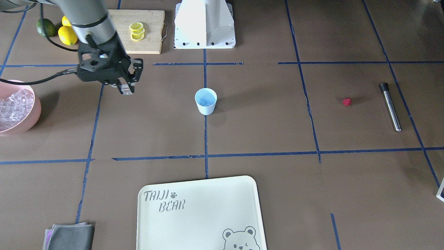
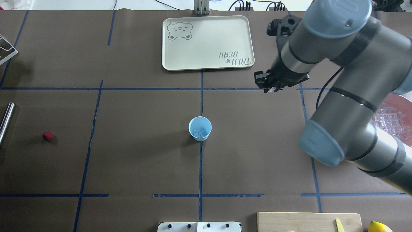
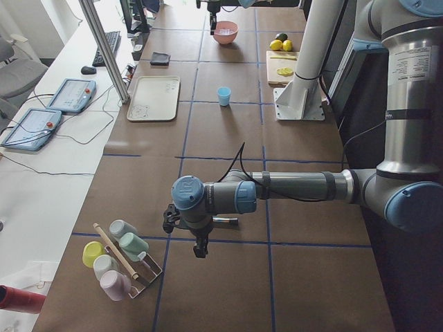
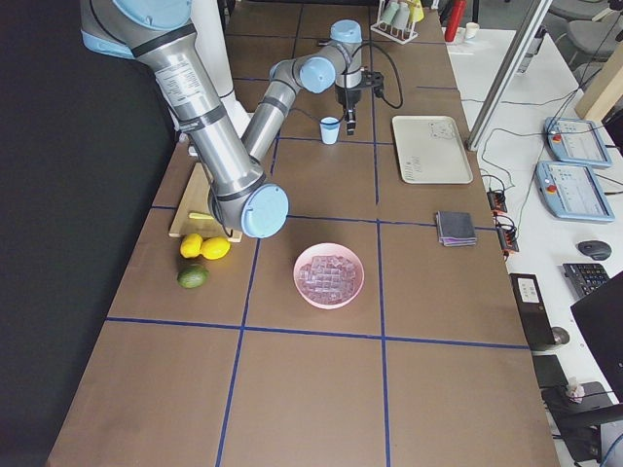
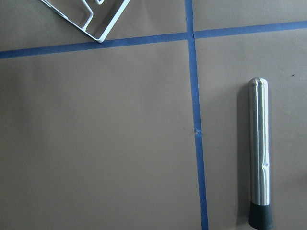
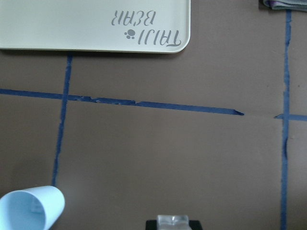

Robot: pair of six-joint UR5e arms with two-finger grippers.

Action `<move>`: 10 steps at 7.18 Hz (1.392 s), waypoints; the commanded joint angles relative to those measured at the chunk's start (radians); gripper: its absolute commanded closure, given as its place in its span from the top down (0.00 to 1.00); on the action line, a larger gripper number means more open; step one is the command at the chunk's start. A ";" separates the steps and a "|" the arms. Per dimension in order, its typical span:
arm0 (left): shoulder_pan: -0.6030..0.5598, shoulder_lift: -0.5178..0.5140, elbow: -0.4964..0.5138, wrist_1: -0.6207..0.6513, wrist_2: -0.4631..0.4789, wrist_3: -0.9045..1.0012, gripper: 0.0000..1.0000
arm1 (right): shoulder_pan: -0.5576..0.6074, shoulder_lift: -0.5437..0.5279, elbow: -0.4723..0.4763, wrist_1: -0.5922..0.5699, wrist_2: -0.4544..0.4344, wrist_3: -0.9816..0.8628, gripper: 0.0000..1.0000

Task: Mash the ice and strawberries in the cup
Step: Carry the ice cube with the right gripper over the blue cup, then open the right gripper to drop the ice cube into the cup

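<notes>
Ice [image 2: 200, 132] lies in the light-blue cup [image 1: 205, 101]; well apart from it, the right claw [image 1: 125, 89] pinches an ice cube [image 6: 173, 221]. Whether the left claw [image 3: 198, 246] is spread, I cannot tell.

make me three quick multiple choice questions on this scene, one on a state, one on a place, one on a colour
1. The cup is:
A) lying on its side
B) upright with ice inside
C) upside down

2. The strawberry is:
A) in the cup
B) on the table near the metal muddler
C) on the tray

3. The bowl holding the heap of ice cubes is:
A) green
B) black
C) pink

Answers:
1 B: its open mouth faces up, and the overhead view shows clear cubes at its bottom.
2 B: it lies on the brown surface, far from the cup, with the muddler just beyond it.
3 C: the bowl's wall is plainly pink in the front-facing and right-side views.
</notes>
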 commanded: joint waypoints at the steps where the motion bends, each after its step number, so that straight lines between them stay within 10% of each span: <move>1: 0.005 -0.002 0.001 0.000 0.000 0.000 1.00 | -0.165 0.129 -0.071 -0.006 -0.152 0.180 0.00; 5: 0.008 -0.004 0.002 0.000 -0.002 0.002 1.00 | -0.286 0.243 -0.368 0.171 -0.259 0.291 0.00; 8: 0.012 -0.004 0.005 0.000 -0.002 0.002 1.00 | -0.299 0.221 -0.373 0.169 -0.267 0.289 0.00; 9: 0.012 -0.002 0.005 0.000 0.000 0.002 1.00 | -0.299 0.224 -0.376 0.172 -0.265 0.280 0.23; 10: 0.012 -0.004 0.005 0.000 -0.002 0.002 1.00 | -0.310 0.223 -0.375 0.173 -0.267 0.283 0.98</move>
